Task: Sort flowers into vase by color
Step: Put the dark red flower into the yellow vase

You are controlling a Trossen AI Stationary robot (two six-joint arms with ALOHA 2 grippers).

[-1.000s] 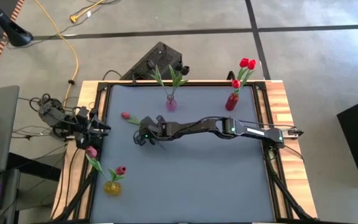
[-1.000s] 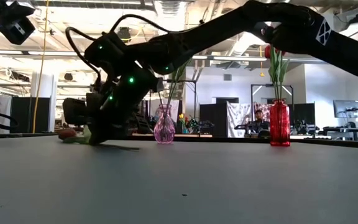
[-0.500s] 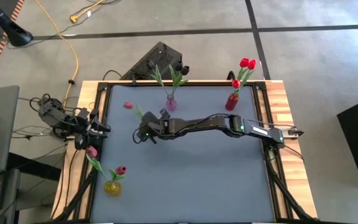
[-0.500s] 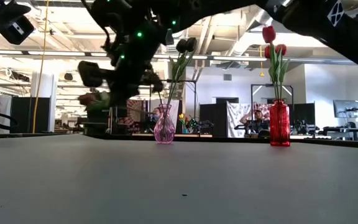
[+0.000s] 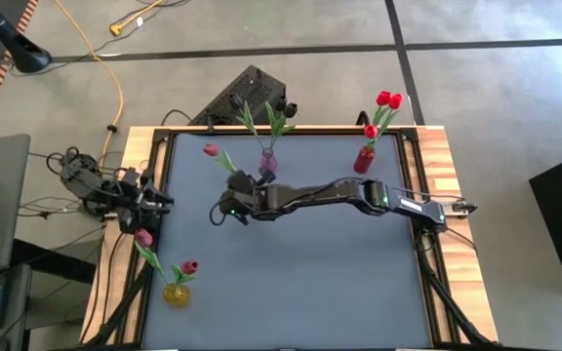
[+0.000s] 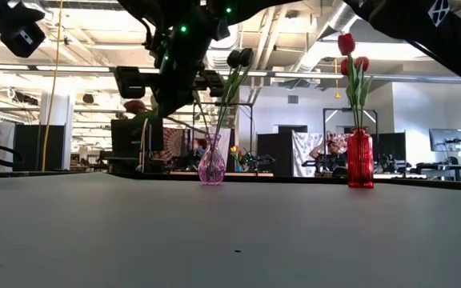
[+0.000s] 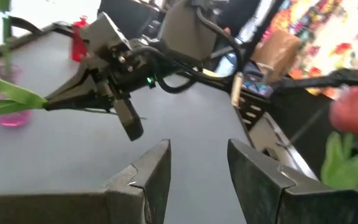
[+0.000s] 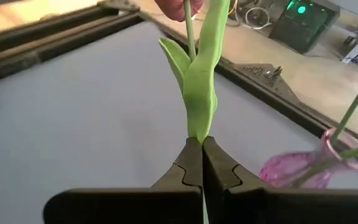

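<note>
A: Tulip (image 5: 210, 150) with the crimson-pink head sits pinched by its stem in the right claw (image 5: 234, 181), lifted off the grey counter (image 5: 301, 273) and just beside the pink vase (image 5: 267, 161). The wrist view shows the fingers (image 8: 190, 167) clenched on the stalk right below the leaf.

B: And the left claw (image 7: 197, 165)?

A: It waits at the counter's left edge with its jaws apart, grasping nothing. Near it the yellow vase (image 5: 176, 292) holds two pinkish tulips; the red vase (image 5: 363, 159) at the back right holds red ones.

B: So which vase does this bloom want?

A: Judging by colour alone, the yellow one looks the closer match, though the claw hangs by the pink vase, which shows only dark-headed stems (image 6: 238, 58). I cannot tell which is meant.

B: How should the step go?

A: The stem lies tilted, head pointing away from the arm. It probably needs turning upright so the cut end hangs lowest, then centring over the narrow neck and lowering slowly. The leaf may snag the rim or the stems already inside, so the left claw, once handed the stem, should hold until the stalk is well down.
</note>
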